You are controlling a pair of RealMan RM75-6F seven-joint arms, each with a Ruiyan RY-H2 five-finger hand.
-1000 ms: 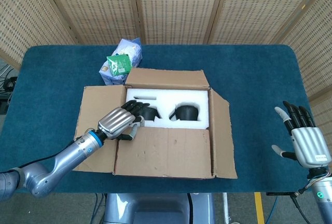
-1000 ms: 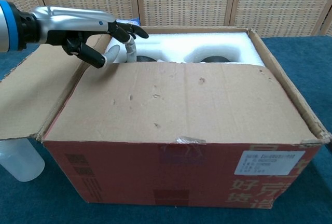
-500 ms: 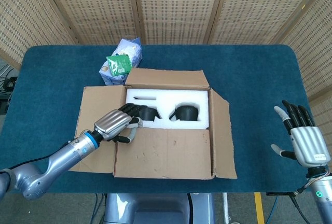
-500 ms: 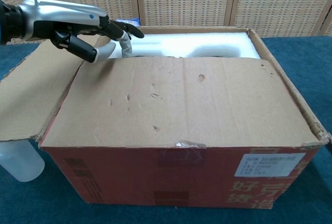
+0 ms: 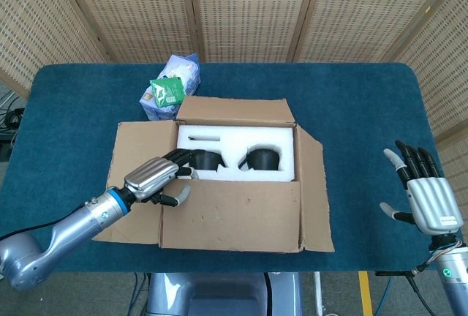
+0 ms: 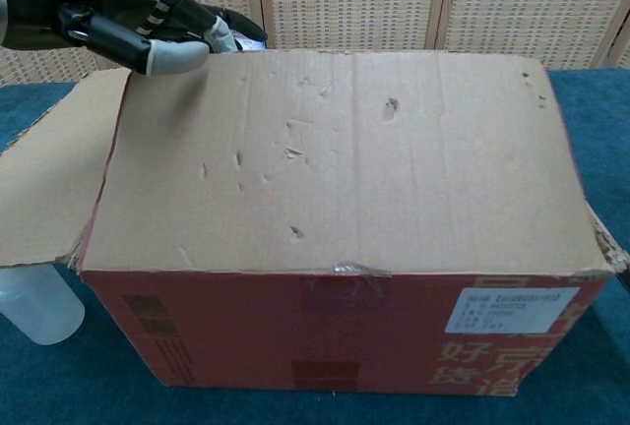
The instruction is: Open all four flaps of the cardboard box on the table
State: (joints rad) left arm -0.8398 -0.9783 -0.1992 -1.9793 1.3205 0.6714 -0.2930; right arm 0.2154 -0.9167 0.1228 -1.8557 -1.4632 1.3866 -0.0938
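The cardboard box (image 5: pixel 234 239) stands mid-table with white foam (image 5: pixel 234 139) and two black items inside. Its left flap (image 5: pixel 135 159) lies flat outward, the back flap (image 5: pixel 234 110) and right flap (image 5: pixel 313 192) lean outward. The front flap (image 5: pixel 230 213) stands raised and fills the chest view (image 6: pixel 325 150). My left hand (image 5: pixel 157 177) holds that flap's left corner, fingers behind the edge and thumb on the outer face; the chest view shows this hand (image 6: pixel 128 22) at the flap's upper left. My right hand (image 5: pixel 424 195) hovers open well to the right of the box, holding nothing.
A blue-and-white packet with a green pack (image 5: pixel 170 85) lies behind the box's back left corner. A translucent plastic bottle (image 6: pixel 34 307) lies by the box's lower left. The table's front edge (image 5: pixel 351 266) runs close below the box.
The front flap has swung higher, hiding the foam in the chest view. My left hand rose with it. My right hand barely moved.
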